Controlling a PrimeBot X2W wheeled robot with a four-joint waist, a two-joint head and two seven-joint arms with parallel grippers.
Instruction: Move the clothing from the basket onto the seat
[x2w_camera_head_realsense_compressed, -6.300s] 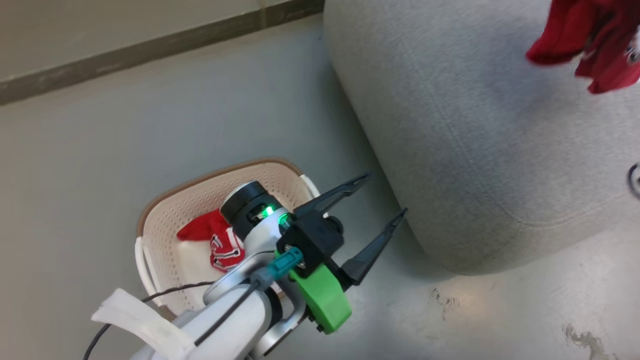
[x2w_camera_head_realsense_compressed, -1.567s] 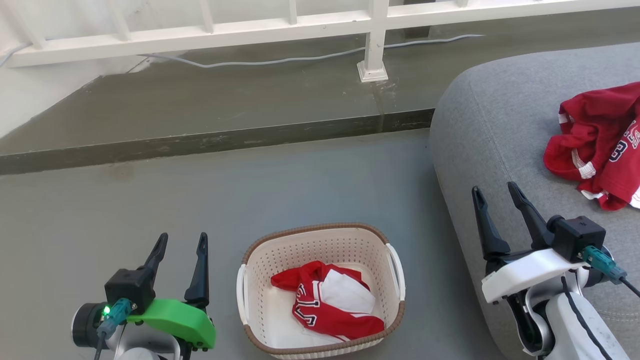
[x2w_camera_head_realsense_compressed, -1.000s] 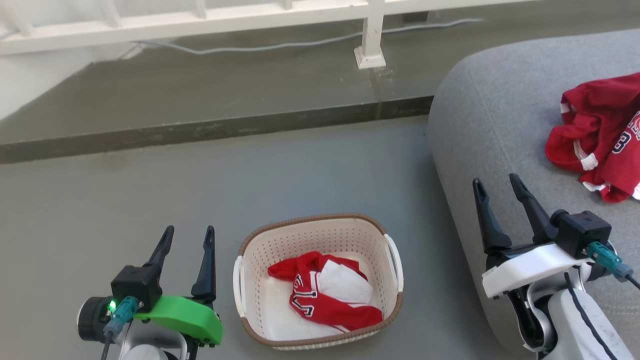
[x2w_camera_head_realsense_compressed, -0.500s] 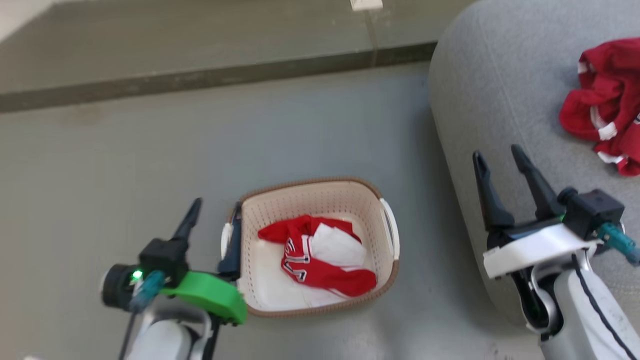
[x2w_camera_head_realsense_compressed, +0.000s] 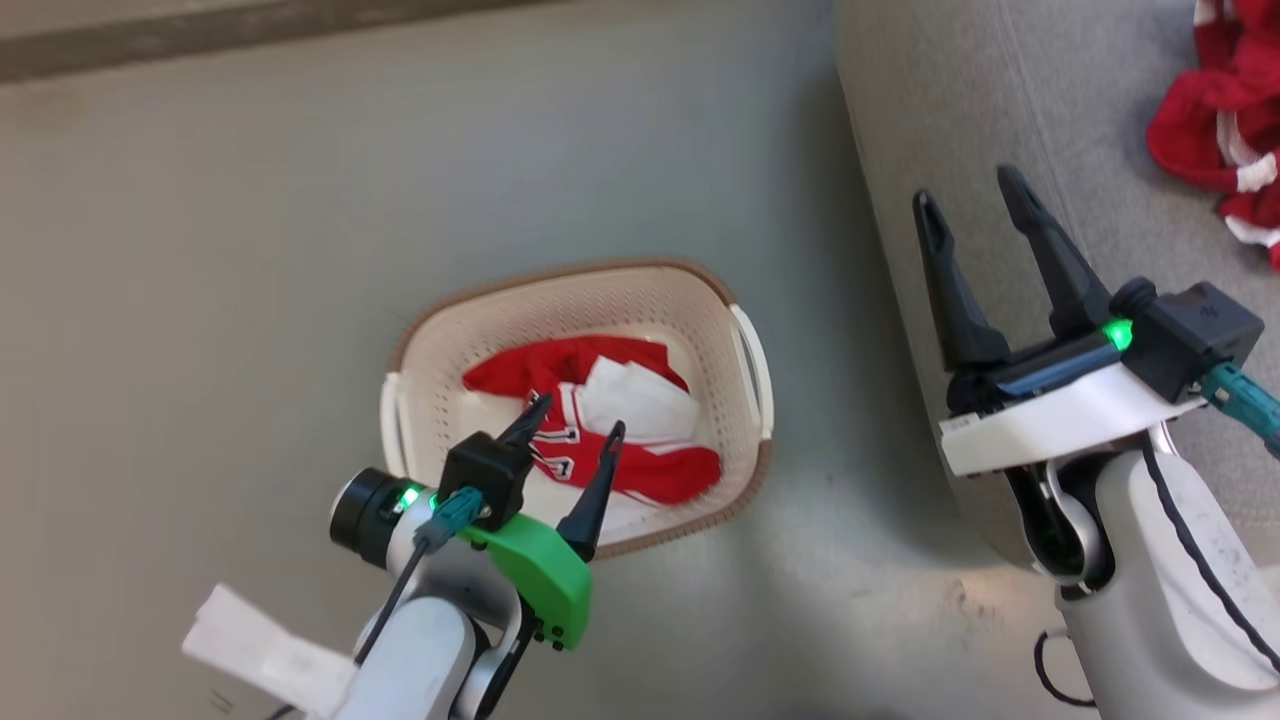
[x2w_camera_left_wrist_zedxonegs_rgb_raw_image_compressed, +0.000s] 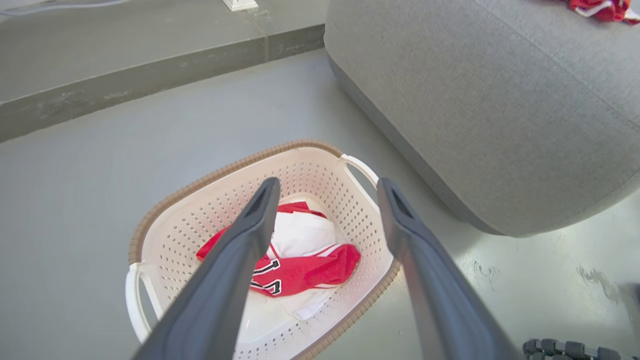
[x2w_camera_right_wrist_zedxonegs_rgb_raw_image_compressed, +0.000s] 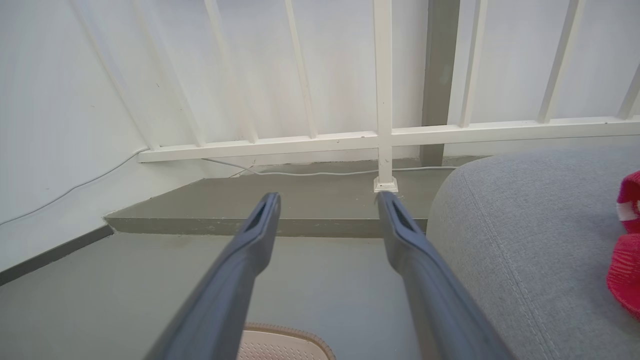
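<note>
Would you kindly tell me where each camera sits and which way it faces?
Head view: on the head, tilted steeply down at the floor; shows the basket, the seat, the left gripper and the right gripper, both open.
Left wrist view: on the left arm, aimed down along its own fingers into the basket at the red jersey.
Right wrist view: on the right arm, roughly level, facing a white railing past its own fingers.
Shared: head and left wrist views both show basket, jersey and seat.

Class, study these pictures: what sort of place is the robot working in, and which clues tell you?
Probably a home-like indoor room, perhaps staged. Clues: a large grey upholstered seat, a laundry basket holding a red jersey on the grey floor, and a white railing by a white wall.
</note>
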